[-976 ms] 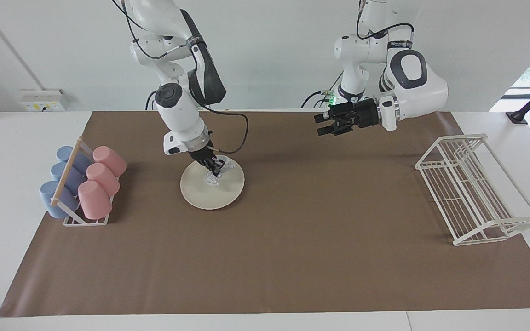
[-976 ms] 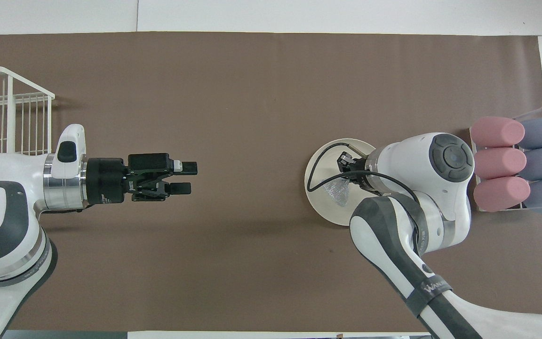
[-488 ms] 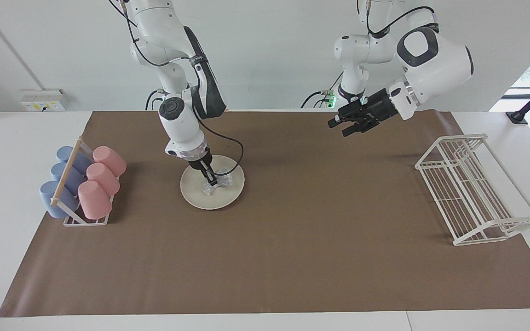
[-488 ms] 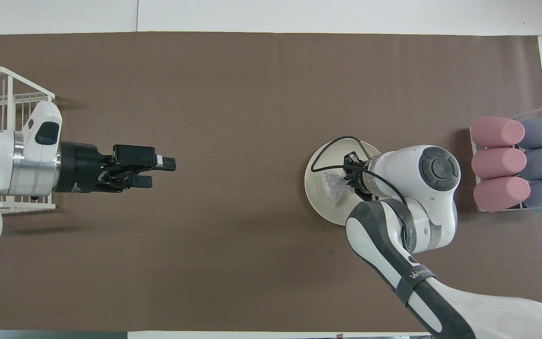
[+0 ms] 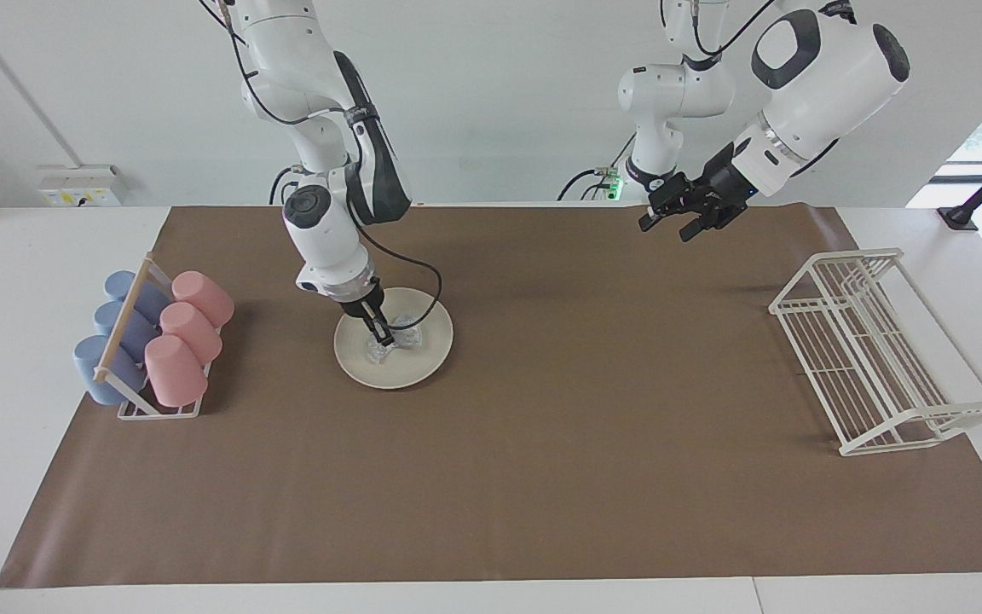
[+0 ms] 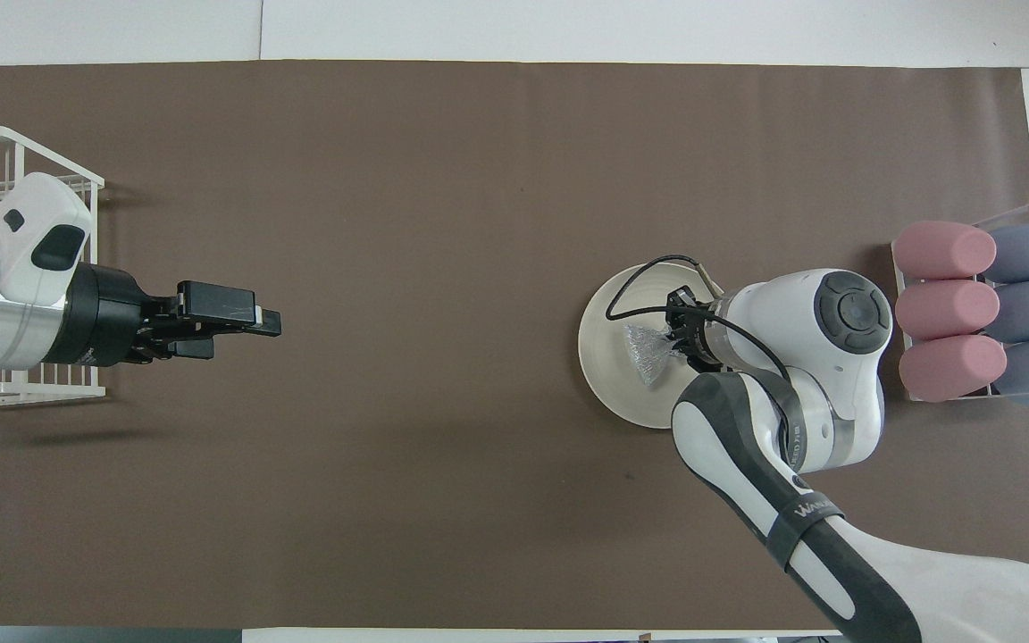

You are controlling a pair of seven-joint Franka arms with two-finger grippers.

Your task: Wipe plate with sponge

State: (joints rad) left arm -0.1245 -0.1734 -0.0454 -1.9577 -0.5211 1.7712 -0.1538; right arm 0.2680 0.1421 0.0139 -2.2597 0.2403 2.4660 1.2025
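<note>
One sponge [image 5: 395,338], a glittery silvery wad, sits on the plate [image 5: 406,368], roughly in the middle of it and a touch toward 10 o'clock in the facing view. The right gripper [image 5: 382,334] comes down on it at a slant from the 11 o'clock direction, fingers clamped on the sponge and pressing it against the plate surface. In the overhead view the sponge [image 6: 648,350] sticks out at 9 o'clock from the gripper's tip [image 6: 677,339], with most of the plate [image 6: 604,357] showing bare around it and the arm's wrist covering the plate's 3 o'clock side.

The plate lies flat on the brown mat [image 5: 542,477], toward the right arm's end of the table. Just past it at that end is a cup rack [image 5: 129,409] holding three pink cups [image 5: 188,328] and three blue cups [image 5: 112,341] lying on their sides, near the plate but not touching it.

The left gripper [image 5: 685,213] is up in the air over the left arm's end of the mat, about midway between its near and far edges, well apart from the plate, waiting. Its fingers are wide apart with nothing between them. At the left arm's end of the table stands a white wire dish rack [image 5: 883,350].
</note>
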